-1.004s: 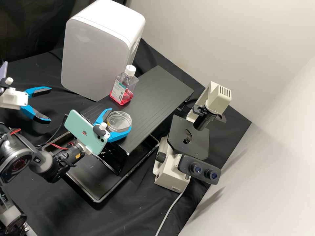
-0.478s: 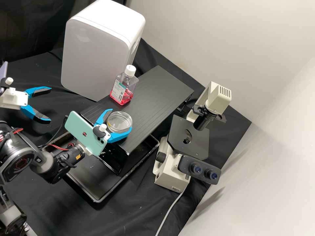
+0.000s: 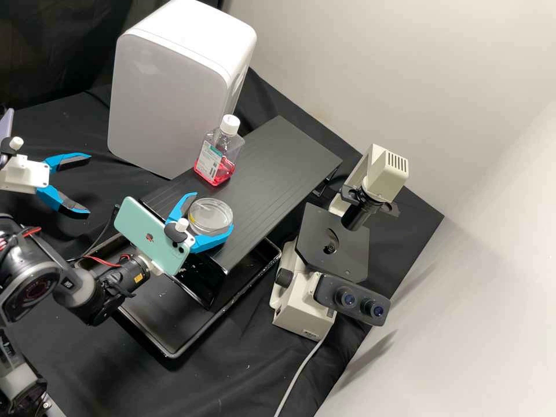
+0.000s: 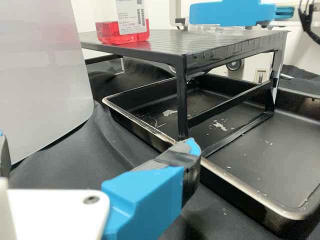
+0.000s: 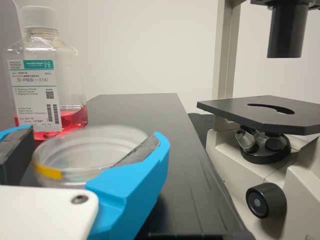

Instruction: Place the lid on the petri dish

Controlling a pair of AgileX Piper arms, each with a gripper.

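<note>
The right gripper's (image 3: 212, 215) blue fingers (image 5: 134, 176) were closed from both sides on the clear petri dish (image 5: 86, 150), at the near end of the black raised shelf (image 3: 278, 168) and apart from the flask of pink liquid (image 3: 216, 154) at its far edge. The left gripper (image 3: 87, 183) hung with its fingers spread wide and empty over the black worktop (image 3: 75, 116), near the white box (image 3: 174, 81). The shelf stood in a black tray (image 3: 174, 339) beside the microscope (image 3: 336, 255).
</note>
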